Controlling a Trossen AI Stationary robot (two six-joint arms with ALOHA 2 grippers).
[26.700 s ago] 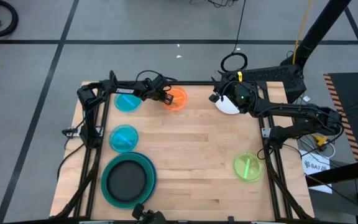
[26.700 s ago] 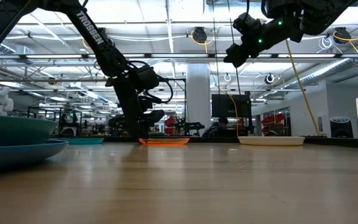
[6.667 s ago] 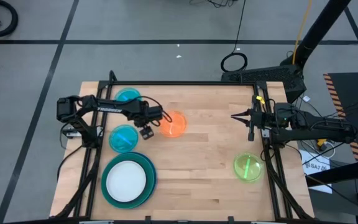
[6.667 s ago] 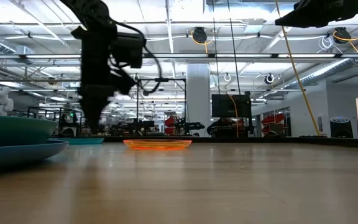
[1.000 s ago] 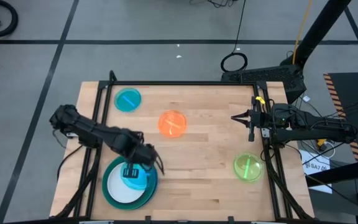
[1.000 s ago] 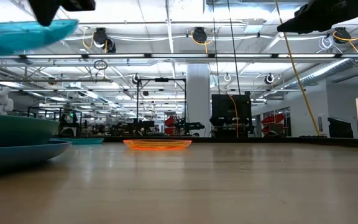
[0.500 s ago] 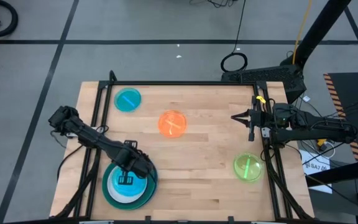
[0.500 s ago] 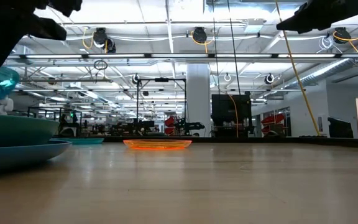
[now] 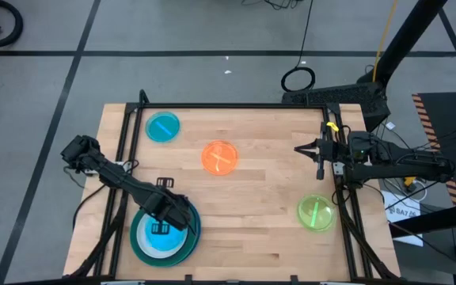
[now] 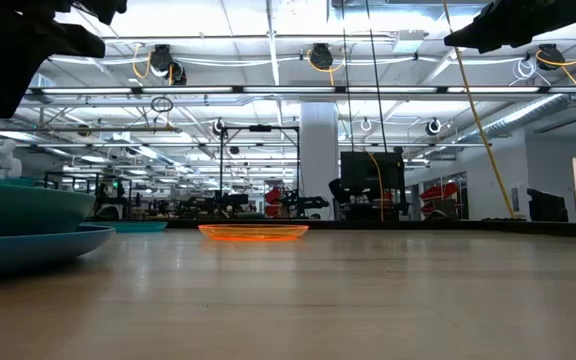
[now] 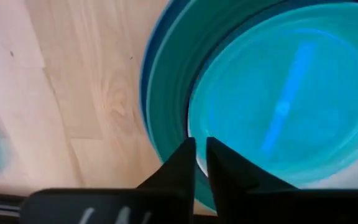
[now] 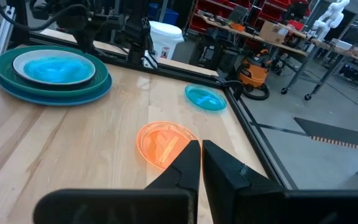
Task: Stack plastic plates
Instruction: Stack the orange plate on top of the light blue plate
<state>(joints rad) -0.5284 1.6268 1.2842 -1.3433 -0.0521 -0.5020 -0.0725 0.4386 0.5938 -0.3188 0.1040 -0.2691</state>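
Jaws of the left gripper (image 11: 201, 152) sit nearly closed, empty, over the small translucent cyan plastic plate (image 11: 284, 106) lying in the stack at the counter's (image 9: 260, 214) front-left. Lifting off carelessly could snag its rim and shift it off-centre. Right gripper (image 12: 196, 154) waits closed.

We see bare wood around orange plate (image 9: 219, 157); left gripper (image 9: 163, 229) blocks plate stack (image 9: 139, 244) at near-left corner.

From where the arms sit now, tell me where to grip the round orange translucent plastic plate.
Grip the orange plate by its thin raised rim, coming from above with one finger inside and one outside. It lies flat on the wooden table, so only the lip probably offers purchase.
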